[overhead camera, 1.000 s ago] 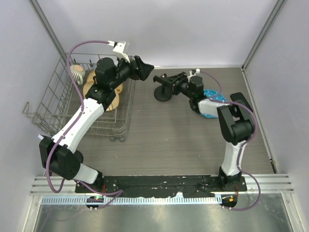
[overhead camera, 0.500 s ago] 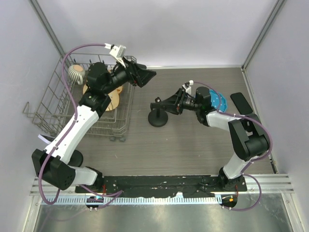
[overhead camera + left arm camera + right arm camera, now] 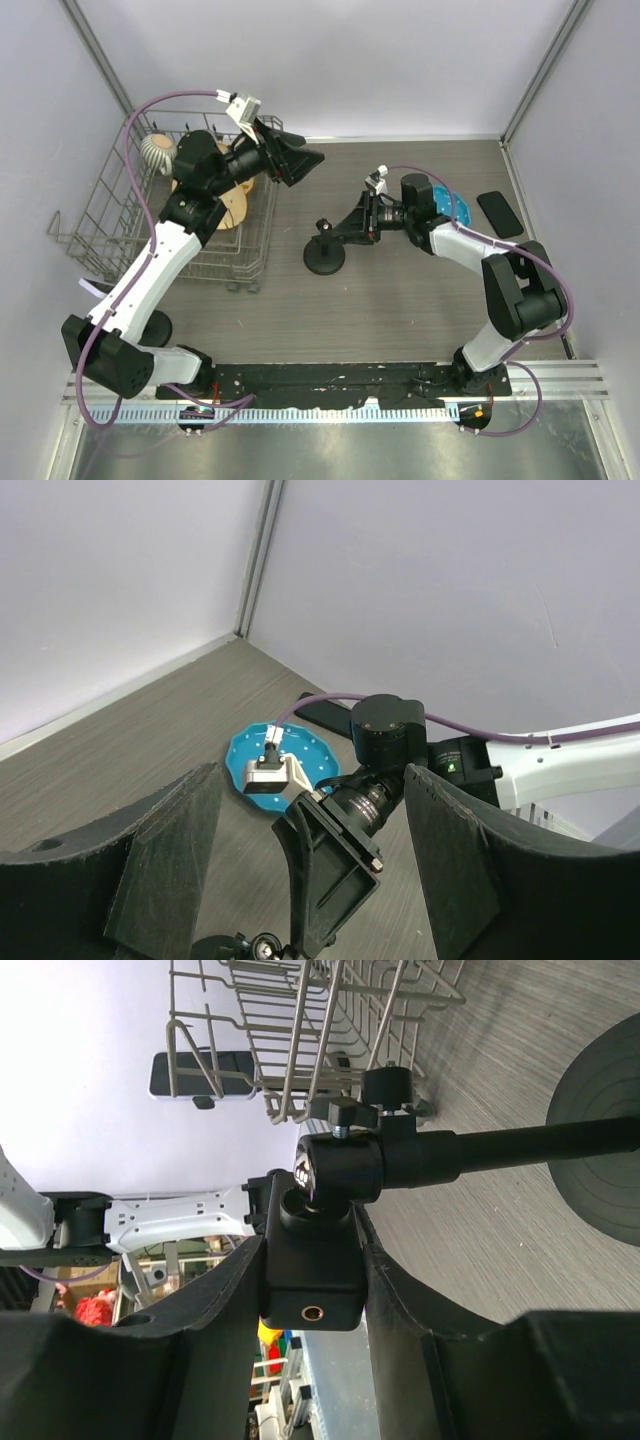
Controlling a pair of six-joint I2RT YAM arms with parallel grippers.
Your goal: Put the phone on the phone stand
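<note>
The black phone stand (image 3: 325, 258) has a round base on the table's middle and stands about upright. My right gripper (image 3: 350, 228) is shut on its head block (image 3: 312, 1260); its stem and base (image 3: 600, 1140) run off to the right in the right wrist view. The black phone (image 3: 499, 213) lies flat on the table at the right, apart from both grippers. It also shows as a dark strip in the left wrist view (image 3: 322, 711). My left gripper (image 3: 297, 160) is open and empty, raised above the rack's right side. Its fingers (image 3: 165, 865) frame the right gripper.
A wire dish rack (image 3: 120, 215) with wooden and ribbed items stands at the left; it also shows in the right wrist view (image 3: 300, 1020). A blue plate (image 3: 458, 208) lies beside the phone and shows in the left wrist view (image 3: 300, 755). Walls enclose the table.
My right gripper has carried the stand from the far middle toward the near left, to the table's centre. The phone came fully into view at the right. My left gripper shifted slightly.
</note>
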